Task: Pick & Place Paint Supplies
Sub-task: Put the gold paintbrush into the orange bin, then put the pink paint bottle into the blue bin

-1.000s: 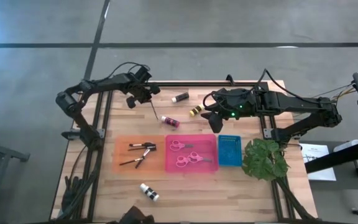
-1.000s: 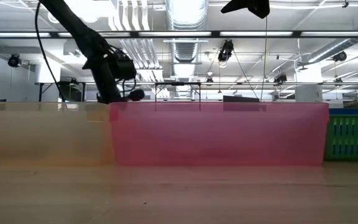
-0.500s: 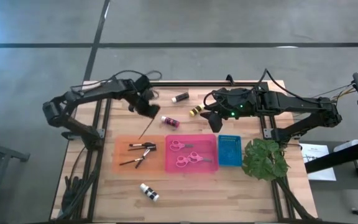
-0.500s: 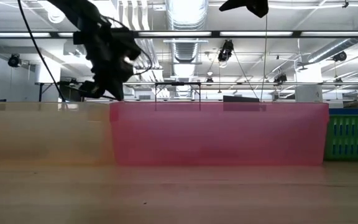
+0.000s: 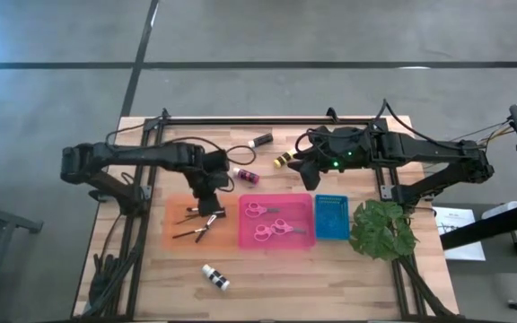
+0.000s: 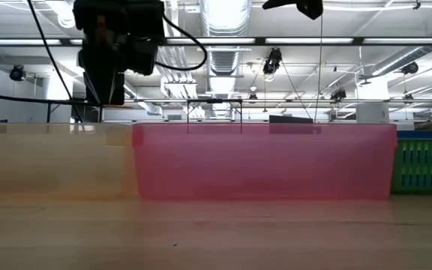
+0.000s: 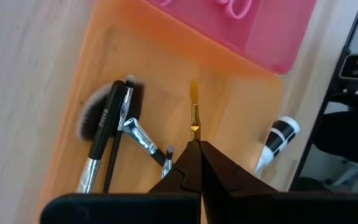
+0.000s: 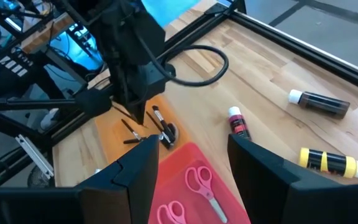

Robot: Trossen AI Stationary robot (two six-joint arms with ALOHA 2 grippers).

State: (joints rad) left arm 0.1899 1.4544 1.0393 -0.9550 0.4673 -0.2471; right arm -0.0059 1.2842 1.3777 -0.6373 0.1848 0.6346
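Observation:
My left gripper (image 5: 206, 186) hangs over the orange tray (image 5: 174, 235), shut on a thin brush whose gold ferrule and orange bristles (image 7: 193, 115) stick out past the fingertips. Several dark-handled brushes (image 5: 201, 221) lie in that tray, also seen in the left wrist view (image 7: 107, 134). Two pink-handled scissors (image 5: 267, 221) lie in the pink tray (image 5: 305, 235). The pink bottle (image 5: 246, 175), yellow bottle (image 5: 283, 161) and black bottle (image 5: 260, 141) lie on the far part of the table, and a white bottle (image 5: 215, 277) near the front. My right gripper (image 8: 191, 168) waits open, high above the far middle. My left gripper pinches the thin brush just behind its ferrule (image 7: 194, 138) between the two shut fingertips (image 7: 213, 163). The fingers slant steeply down from above and lie across the brush. Its bristle end points right, nearly level, over the orange tray, clear of it. The handle sticks out to the left of the fingers.
A blue basket (image 5: 332, 216) stands right of the pink tray, and a green leafy plant (image 5: 382, 230) lies at the right edge. The bare wood between the trays and the front edge holds only the white bottle.
My left gripper has swung from the table's far side toward the near edge, over the orange tray, rolling its wrist on the way. It has stayed shut on the brush, whose tip now points right, nearly level, above the tray.

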